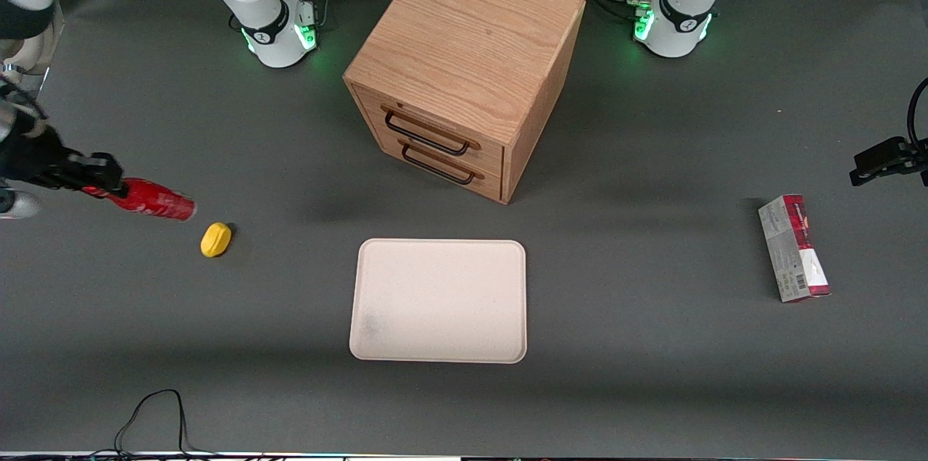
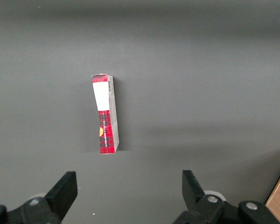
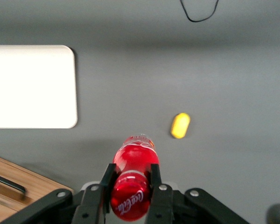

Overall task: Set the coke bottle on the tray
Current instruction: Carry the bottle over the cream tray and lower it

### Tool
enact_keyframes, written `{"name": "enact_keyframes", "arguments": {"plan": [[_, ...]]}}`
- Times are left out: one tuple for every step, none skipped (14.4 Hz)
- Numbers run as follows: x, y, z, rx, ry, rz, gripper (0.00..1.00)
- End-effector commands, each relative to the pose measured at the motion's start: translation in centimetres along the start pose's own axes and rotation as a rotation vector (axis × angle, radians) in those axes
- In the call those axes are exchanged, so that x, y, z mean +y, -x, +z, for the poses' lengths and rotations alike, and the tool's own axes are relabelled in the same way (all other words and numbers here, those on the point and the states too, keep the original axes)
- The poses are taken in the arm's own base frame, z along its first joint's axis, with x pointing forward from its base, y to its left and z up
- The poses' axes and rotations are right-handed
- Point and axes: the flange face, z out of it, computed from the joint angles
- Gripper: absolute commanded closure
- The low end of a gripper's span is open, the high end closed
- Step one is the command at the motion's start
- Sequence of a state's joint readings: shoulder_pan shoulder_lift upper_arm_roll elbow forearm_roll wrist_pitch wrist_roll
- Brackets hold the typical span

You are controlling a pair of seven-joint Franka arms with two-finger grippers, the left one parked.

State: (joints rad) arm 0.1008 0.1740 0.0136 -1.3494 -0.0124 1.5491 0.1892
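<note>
At the left edge of the front view, the coke bottle (image 1: 154, 201) is held roughly upright, clamped by the gripper (image 1: 101, 176), its free end pointing down. Only the right wrist view shows both fingers (image 3: 100, 186) pressed against its sides.

The front camera looks down on my whole table from high up. My right wrist camera looks past my gripper (image 3: 130, 196) at the flat cream tray (image 3: 32, 86), which the front view shares. The parked wrist camera hangs near above the red-and-grey carton (image 2: 106, 114).
</note>
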Motion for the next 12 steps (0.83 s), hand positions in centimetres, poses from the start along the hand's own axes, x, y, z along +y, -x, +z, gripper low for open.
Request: {"name": "enact_keyframes", "arguments": {"plan": [[-6.1, -2.1, -0.5, 0.023, -0.031, 0.116, 1.00], [-8.4, -2.9, 0.4, 0.026, -0.050, 0.135, 1.00], [-10.9, -3.5, 1.2, 0.032, -0.074, 0.139, 1.00], [-13.0, -4.3, 2.9, 0.041, -0.082, 0.149, 1.00], [-15.4, -4.8, 4.8, 0.058, -0.085, 0.150, 1.00], [-17.4, -5.6, 7.5, 0.077, -0.077, 0.159, 1.00], [-20.1, -6.0, 10.2, 0.099, -0.069, 0.150, 1.00], [-21.6, -6.8, 12.9, 0.115, -0.069, 0.145, 1.00], [-22.6, -7.4, 15.1, 0.128, -0.076, 0.137, 1.00], [-23.0, -8.0, 17.1, 0.133, -0.083, 0.133, 1.00], [-23.5, -8.5, 19.0, 0.146, -0.079, 0.122, 1.00], [-24.1, -8.7, 21.0, 0.153, -0.066, 0.108, 1.00]]}}
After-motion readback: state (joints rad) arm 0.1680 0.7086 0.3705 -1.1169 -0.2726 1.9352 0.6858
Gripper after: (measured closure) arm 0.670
